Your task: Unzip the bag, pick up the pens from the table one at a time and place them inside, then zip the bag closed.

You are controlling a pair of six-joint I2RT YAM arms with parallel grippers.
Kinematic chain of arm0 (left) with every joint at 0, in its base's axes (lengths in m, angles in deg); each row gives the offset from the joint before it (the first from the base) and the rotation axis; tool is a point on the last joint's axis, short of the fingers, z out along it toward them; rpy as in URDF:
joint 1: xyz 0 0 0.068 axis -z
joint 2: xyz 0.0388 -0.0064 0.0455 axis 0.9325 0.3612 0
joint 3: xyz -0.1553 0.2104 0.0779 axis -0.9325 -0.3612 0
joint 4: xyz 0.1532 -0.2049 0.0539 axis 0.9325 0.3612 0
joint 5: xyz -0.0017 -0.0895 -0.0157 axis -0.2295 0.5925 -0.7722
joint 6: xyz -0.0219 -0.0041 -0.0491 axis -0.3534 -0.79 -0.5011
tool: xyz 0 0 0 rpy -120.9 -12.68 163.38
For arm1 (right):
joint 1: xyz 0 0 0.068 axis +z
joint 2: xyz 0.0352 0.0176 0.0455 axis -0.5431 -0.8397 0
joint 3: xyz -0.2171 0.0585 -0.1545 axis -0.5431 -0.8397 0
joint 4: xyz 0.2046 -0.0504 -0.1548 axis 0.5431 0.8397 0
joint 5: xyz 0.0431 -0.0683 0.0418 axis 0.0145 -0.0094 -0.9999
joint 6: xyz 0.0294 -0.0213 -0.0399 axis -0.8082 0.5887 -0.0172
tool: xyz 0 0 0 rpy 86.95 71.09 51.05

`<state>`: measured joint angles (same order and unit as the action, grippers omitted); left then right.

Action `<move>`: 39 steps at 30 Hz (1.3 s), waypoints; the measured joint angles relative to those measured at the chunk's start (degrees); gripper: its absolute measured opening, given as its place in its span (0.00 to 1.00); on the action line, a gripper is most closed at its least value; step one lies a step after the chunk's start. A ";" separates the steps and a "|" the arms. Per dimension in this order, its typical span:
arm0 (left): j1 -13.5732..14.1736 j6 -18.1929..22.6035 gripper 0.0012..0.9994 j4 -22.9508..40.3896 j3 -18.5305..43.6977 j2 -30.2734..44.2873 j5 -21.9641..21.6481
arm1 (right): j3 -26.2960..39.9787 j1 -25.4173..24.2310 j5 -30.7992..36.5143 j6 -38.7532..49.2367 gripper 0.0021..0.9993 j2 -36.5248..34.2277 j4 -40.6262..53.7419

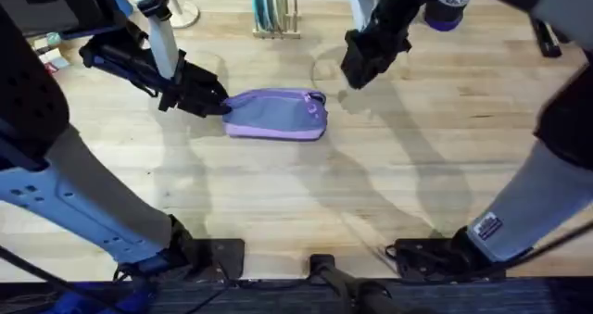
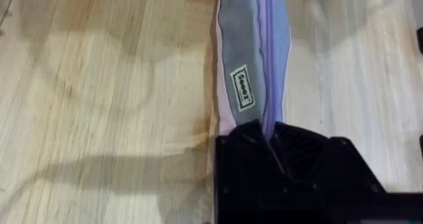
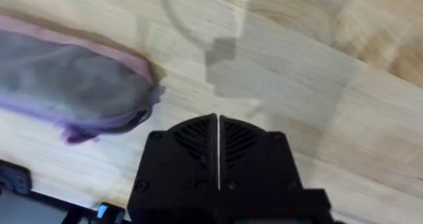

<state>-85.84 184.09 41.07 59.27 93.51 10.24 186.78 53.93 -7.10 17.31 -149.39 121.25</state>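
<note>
Behind bag (image 1: 276, 114), dish rack (image 1: 274, 16) (upright plates)

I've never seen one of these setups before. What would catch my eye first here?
Probably the lavender pouch, lying zipped near the middle of the pale wooden table. The left gripper is clamped on the pouch's end, its black fingers pinching the fabric by the zipper line. The right gripper hangs shut just above the table, beyond the pouch's other end and not touching it.
</note>
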 joint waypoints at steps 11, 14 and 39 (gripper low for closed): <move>0.00 0.00 0.04 0.00 0.00 0.00 -0.02 | 0.00 0.64 -0.37 -1.55 0.99 14.73 -0.48; 0.00 0.00 0.04 0.00 0.00 0.00 -0.02 | 0.00 1.25 -0.35 -1.95 1.00 15.94 -0.46; 0.49 -0.19 1.00 13.52 15.99 0.00 -3.93 | -14.11 7.04 4.13 -5.03 1.00 33.05 -10.47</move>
<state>-85.35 183.90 54.60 75.26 93.51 6.31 172.67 60.97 -2.97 12.28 -116.35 110.79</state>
